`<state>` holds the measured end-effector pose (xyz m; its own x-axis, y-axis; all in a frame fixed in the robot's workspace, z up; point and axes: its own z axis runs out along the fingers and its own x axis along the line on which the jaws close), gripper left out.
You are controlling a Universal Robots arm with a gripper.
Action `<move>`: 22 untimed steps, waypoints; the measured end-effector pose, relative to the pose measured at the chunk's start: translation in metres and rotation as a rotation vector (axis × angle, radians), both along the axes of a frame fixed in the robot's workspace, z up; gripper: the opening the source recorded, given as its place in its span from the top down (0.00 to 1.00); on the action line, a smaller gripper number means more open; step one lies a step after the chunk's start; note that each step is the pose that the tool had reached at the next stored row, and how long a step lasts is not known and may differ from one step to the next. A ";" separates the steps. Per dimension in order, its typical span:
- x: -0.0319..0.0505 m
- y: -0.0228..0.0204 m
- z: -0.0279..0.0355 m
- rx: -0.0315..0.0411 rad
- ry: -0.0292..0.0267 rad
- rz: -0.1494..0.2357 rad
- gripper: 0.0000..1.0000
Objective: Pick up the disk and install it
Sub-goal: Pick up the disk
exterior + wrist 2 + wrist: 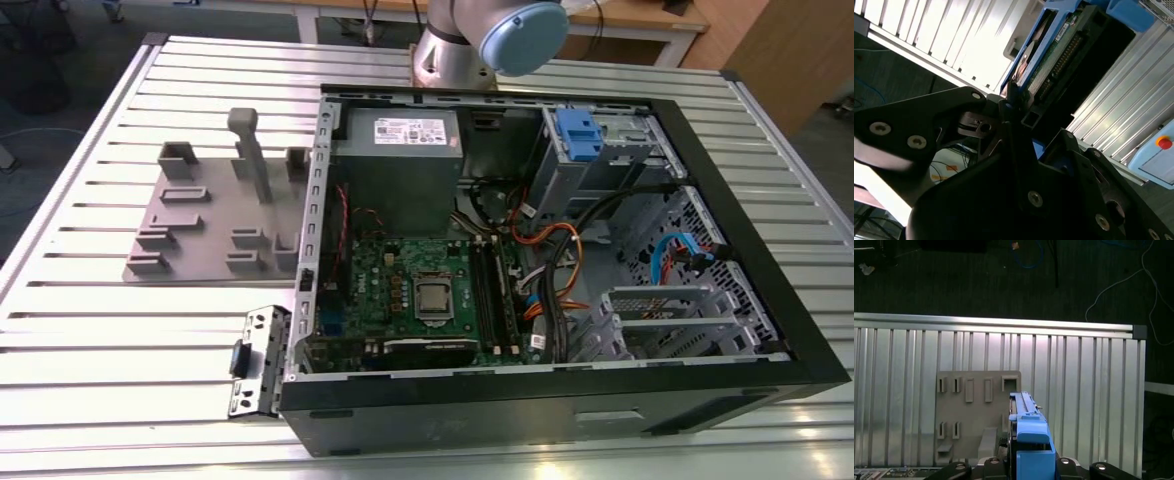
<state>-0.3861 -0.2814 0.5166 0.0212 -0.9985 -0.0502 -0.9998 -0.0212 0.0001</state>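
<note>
The disk (pixel 1050 60), silver in a blue carrier bracket, stands edge-on between my fingers (pixel 974 107) in the second wrist view. My gripper (pixel 1016 107) is shut on it. In the first wrist view the disk's blue bracket (pixel 1027 437) sticks out from the gripper (pixel 1026 461), high above the grey fixture plate (pixel 974 415) on the slatted table. In the exterior view the arm (pixel 487 40) rises behind the open computer case (pixel 534 250) and leaves the frame at the top.
The case lies open with the motherboard (pixel 414 290), the grey power-supply box (pixel 398 170), cables and drive cages (pixel 667 315). A blue-tabbed bay (pixel 577 130) sits at its back right. The grey fixture plate (pixel 214 220) lies on the exterior view's left of the case.
</note>
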 end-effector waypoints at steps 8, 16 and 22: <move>0.0082 -0.0054 -0.0001 -0.0025 0.0001 0.000 0.64; 0.0253 -0.0188 -0.0005 -0.0037 0.0004 0.000 0.64; 0.0396 -0.0266 -0.0009 -0.0041 0.0005 0.000 0.64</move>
